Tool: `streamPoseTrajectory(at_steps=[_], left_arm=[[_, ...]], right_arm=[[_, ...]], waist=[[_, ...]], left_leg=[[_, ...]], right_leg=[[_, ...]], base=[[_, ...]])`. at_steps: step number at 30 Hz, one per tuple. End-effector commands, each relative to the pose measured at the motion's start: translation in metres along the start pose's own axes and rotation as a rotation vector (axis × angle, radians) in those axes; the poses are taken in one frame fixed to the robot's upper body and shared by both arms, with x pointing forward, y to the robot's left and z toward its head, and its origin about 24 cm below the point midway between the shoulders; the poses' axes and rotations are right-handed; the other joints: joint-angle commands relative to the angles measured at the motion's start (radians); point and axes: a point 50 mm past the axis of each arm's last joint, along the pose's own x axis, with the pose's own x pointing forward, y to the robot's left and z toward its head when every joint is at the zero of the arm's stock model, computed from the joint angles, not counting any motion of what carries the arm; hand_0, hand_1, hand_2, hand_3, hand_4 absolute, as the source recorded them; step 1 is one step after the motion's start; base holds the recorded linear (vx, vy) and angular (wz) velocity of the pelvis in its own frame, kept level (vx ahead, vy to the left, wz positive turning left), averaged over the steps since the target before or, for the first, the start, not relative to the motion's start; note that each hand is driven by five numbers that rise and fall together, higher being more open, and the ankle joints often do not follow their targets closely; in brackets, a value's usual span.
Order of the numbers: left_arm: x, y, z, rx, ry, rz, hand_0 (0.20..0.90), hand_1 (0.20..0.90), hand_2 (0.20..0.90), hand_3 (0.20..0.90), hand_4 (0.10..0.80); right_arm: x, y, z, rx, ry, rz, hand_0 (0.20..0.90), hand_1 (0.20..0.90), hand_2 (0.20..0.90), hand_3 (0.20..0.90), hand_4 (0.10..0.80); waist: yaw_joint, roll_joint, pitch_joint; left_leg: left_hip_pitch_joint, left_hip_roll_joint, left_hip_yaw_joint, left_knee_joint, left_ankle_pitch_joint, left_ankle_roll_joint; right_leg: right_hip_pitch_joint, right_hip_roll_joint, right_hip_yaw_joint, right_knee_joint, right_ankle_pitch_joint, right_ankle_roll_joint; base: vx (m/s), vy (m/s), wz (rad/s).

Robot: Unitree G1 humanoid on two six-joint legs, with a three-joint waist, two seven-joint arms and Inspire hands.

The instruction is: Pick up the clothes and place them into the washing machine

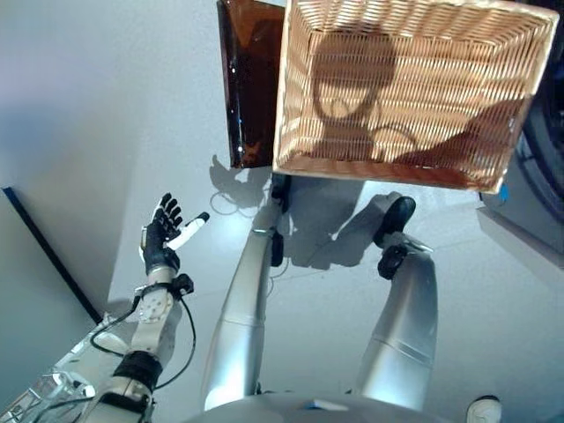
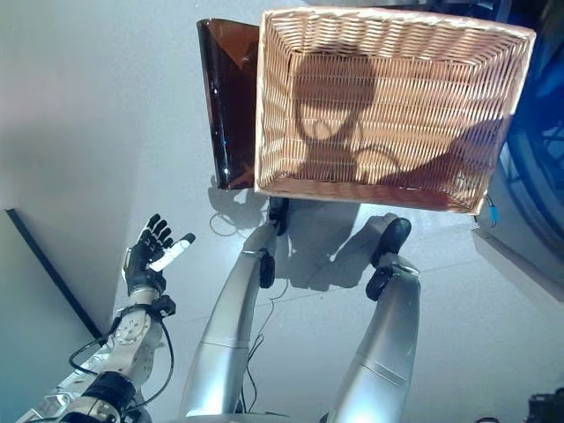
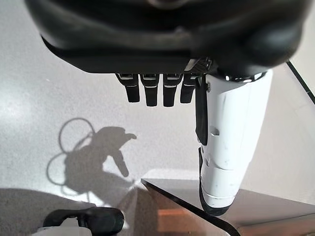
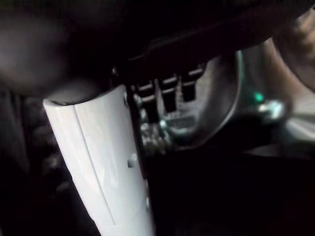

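Left hand [image 1: 162, 236] hangs over the floor [image 1: 106, 132] with fingers straight, holding nothing. Right hand [image 4: 106, 162] faces a dark, shiny drum [image 4: 221, 105]; fingers straight, nothing gripped. No clothes are seen. Wicker basket [image 2: 388, 106] ahead holds only shadow, beside a brown panel [image 2: 225, 106].

Wicker basket [image 1: 405, 88] on floor [image 1: 106, 132]; brown panel [image 1: 249, 79] touching left side.
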Motion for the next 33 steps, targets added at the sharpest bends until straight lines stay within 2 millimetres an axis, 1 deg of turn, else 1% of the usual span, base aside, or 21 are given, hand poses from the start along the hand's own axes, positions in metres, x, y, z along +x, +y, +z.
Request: streamPoseTrajectory(at_steps=[1,2,3,4,9,10,12,13,14,16,17,18,19,21,22,25,27,28,30,31,33], left_arm=[[-0.025,0.071,-0.02,0.048,0.079,0.255,0.9,0.9,0.9,0.9,0.8],[-0.025,0.07,-0.02,0.041,0.078,0.256,0.9,0.9,0.9,0.9,0.8],[-0.024,0.07,-0.021,0.035,0.086,0.269,0.9,0.9,0.9,0.9,0.8],[-0.024,0.07,-0.022,0.028,0.089,0.27,0.9,0.9,0.9,0.9,0.8],[-0.018,0.074,-0.017,0.041,0.07,0.294,0.9,0.9,0.9,0.9,0.8],[-0.017,0.074,-0.017,0.044,0.072,0.296,0.9,0.9,0.9,0.9,0.8],[-0.013,0.074,-0.013,0.044,0.056,0.29,0.9,0.9,0.9,0.9,0.8],[-0.011,0.071,-0.009,0.036,0.039,0.284,0.9,0.9,0.9,0.9,0.8],[-0.007,0.07,-0.004,0.042,0.012,0.279,0.9,0.9,0.9,0.9,0.8],[-0.003,0.072,-0.002,0.045,0.003,0.296,0.9,0.9,0.9,0.9,0.8],[-0.003,0.073,-0.001,0.048,0.002,0.296,0.9,0.9,0.9,0.9,0.8],[-0.001,0.072,0.003,0.038,-0.019,0.304,0.9,0.9,0.9,0.9,0.8],[-0.001,0.073,0.003,0.041,-0.019,0.305,0.9,0.9,0.9,0.9,0.8],[0.0,0.072,0.004,0.05,-0.023,0.31,0.9,0.9,0.9,0.9,0.8],[0.002,0.071,0.005,0.057,-0.029,0.306,0.9,0.9,0.9,0.9,0.8],[0.007,0.071,0.009,0.094,-0.034,0.309,0.9,0.9,0.9,0.9,0.8],[0.008,0.074,0.008,0.107,-0.023,0.32,0.9,0.9,0.9,0.9,0.8],[0.007,0.075,0.008,0.109,-0.022,0.321,0.9,0.9,0.9,0.9,0.8],[0.008,0.079,0.007,0.134,-0.01,0.33,0.9,0.9,0.9,0.9,0.8],[0.008,0.08,0.007,0.137,-0.01,0.33,0.9,0.9,0.9,0.9,0.8],[0.007,0.082,0.004,0.156,0.011,0.338,0.9,0.9,0.9,0.9,0.8]], right_arm=[[-0.012,0.011,-0.022,-0.023,0.023,-0.029,0.9,0.9,0.9,0.9,0.8],[-0.016,0.019,-0.016,0.047,0.028,-0.007,0.9,0.9,0.9,0.9,0.8],[-0.023,0.031,-0.001,0.204,0.036,0.014,0.9,0.9,0.9,0.9,0.8],[-0.031,0.041,0.01,0.282,0.026,0.019,0.9,0.9,0.9,0.9,0.8],[-0.077,0.087,0.041,0.617,0.07,0.13,0.9,0.9,0.9,0.9,0.8],[-0.084,0.092,0.046,0.675,0.078,0.146,0.9,0.9,0.9,0.9,0.8],[-0.09,0.097,0.046,0.688,0.078,0.17,0.9,0.9,0.9,0.9,0.8],[-0.098,0.102,0.052,0.74,0.082,0.181,0.9,0.9,0.9,0.9,0.8],[-0.112,0.11,0.056,0.814,0.109,0.211,0.9,0.9,0.9,0.9,0.8],[-0.123,0.115,0.065,0.92,0.139,0.22,0.9,0.9,0.9,0.9,0.8],[-0.124,0.115,0.064,0.921,0.142,0.22,0.9,0.9,0.9,0.9,0.8],[-0.136,0.116,0.078,1.007,0.113,0.248,0.9,0.9,0.9,0.9,0.8],[-0.138,0.117,0.078,1.007,0.115,0.249,0.9,0.9,0.9,0.9,0.8],[-0.153,0.124,0.079,1.058,0.134,0.283,0.9,0.9,0.9,0.9,0.8],[-0.162,0.131,0.075,1.08,0.181,0.303,0.9,0.9,0.9,0.9,0.8],[-0.181,0.142,0.074,1.144,0.249,0.359,0.9,0.9,0.9,0.9,0.8],[-0.196,0.148,0.074,1.16,0.262,0.411,0.9,0.9,0.9,0.9,0.8],[-0.196,0.148,0.073,1.159,0.264,0.412,0.9,0.9,0.9,0.9,0.8],[-0.214,0.155,0.073,1.164,0.275,0.468,0.9,0.9,0.9,0.9,0.8],[-0.215,0.155,0.073,1.164,0.277,0.469,0.9,0.9,0.9,0.9,0.8],[-0.238,0.161,0.079,1.206,0.288,0.548,0.9,0.9,0.9,0.9,0.8]], waist=[[0.016,-0.037,-0.137],[0.012,-0.042,-0.134],[0.004,-0.047,-0.127],[-0.002,-0.053,-0.122],[-0.02,-0.087,-0.101],[-0.022,-0.092,-0.095],[-0.022,-0.101,-0.09],[-0.022,-0.105,-0.085],[-0.019,-0.117,-0.079],[-0.018,-0.129,-0.076],[-0.017,-0.131,-0.076],[-0.017,-0.14,-0.076],[-0.016,-0.142,-0.076],[-0.013,-0.15,-0.074],[-0.007,-0.155,-0.074],[-0.003,-0.164,-0.07],[0.001,-0.17,-0.07],[0.001,-0.17,-0.068],[0.008,-0.177,-0.069],[0.008,-0.178,-0.066],[0.015,-0.189,-0.063]], left_leg=[[0.079,-0.046,0.01,0.033,-0.132,-0.051],[0.086,-0.043,0.007,0.028,-0.131,-0.051],[0.099,-0.04,0.005,0.02,-0.129,-0.051],[0.11,-0.036,0.003,0.013,-0.128,-0.051],[0.156,-0.028,-0.013,-0.007,-0.122,-0.051],[0.162,-0.027,-0.017,-0.007,-0.122,-0.051],[0.168,-0.027,-0.021,-0.007,-0.122,-0.05],[0.173,-0.028,-0.028,-0.006,-0.121,-0.05],[0.182,-0.028,-0.036,-0.004,-0.122,-0.049],[0.187,-0.028,-0.041,-0.001,-0.124,-0.049],[0.188,-0.028,-0.041,-0.001,-0.124,-0.049],[0.195,-0.026,-0.044,-0.002,-0.124,-0.049],[0.197,-0.026,-0.045,-0.002,-0.124,-0.049],[0.206,-0.027,-0.049,0.0,-0.124,-0.049],[0.219,-0.026,-0.054,-0.006,-0.122,-0.05],[0.253,-0.026,-0.064,-0.017,-0.117,-0.05],[0.284,-0.028,-0.068,-0.029,-0.114,-0.05],[0.289,-0.028,-0.069,-0.031,-0.113,-0.05],[0.328,-0.032,-0.074,-0.048,-0.109,-0.049],[0.335,-0.032,-0.075,-0.051,-0.107,-0.049],[0.39,-0.035,-0.079,-0.084,-0.095,-0.049]], right_leg=[[0.066,0.08,-0.023,-0.109,0.064,-0.066],[0.078,0.082,-0.027,-0.116,0.065,-0.065],[0.099,0.088,-0.034,-0.125,0.066,-0.066],[0.114,0.09,-0.04,-0.134,0.067,-0.065],[0.183,0.102,-0.066,-0.169,0.067,-0.065],[0.193,0.102,-0.07,-0.172,0.066,-0.065],[0.204,0.104,-0.075,-0.173,0.064,-0.066],[0.215,0.104,-0.082,-0.174,0.062,-0.067],[0.23,0.107,-0.092,-0.176,0.056,-0.07],[0.241,0.112,-0.1,-0.174,0.051,-0.072],[0.242,0.112,-0.101,-0.174,0.05,-0.072],[0.251,0.115,-0.106,-0.176,0.048,-0.073],[0.253,0.115,-0.107,-0.177,0.048,-0.073],[0.271,0.117,-0.117,-0.18,0.046,-0.073],[0.288,0.117,-0.128,-0.184,0.044,-0.072],[0.334,0.116,-0.144,-0.195,0.04,-0.071],[0.367,0.118,-0.153,-0.205,0.038,-0.07],[0.373,0.118,-0.154,-0.207,0.039,-0.07],[0.416,0.114,-0.167,-0.224,0.038,-0.067],[0.423,0.114,-0.169,-0.227,0.039,-0.067],[0.481,0.12,-0.183,-0.256,0.041,-0.067]], base=[[-0.003,0.002,-0.09],[-0.003,-0.01,-0.11],[0.004,-0.038,-0.12],[-0.001,-0.044,-0.19],[-0.009,-0.049,-0.07],[-0.013,-0.046,-0.02],[-0.018,-0.051,0.01],[-0.033,-0.085,0.09],[-0.027,-0.069,0.11],[-0.017,-0.043,0.08],[-0.011,-0.03,0.04],[0.0,0.0,0.0],[-0.015,-0.016,0.03],[-0.007,-0.038,0.05],[0.005,-0.075,0.04],[0.014,-0.036,0.09],[0.027,-0.023,0.11],[0.028,-0.021,0.08],[0.031,-0.027,0.07],[0.038,-0.034,0.07],[0.043,-0.025,0.07]])
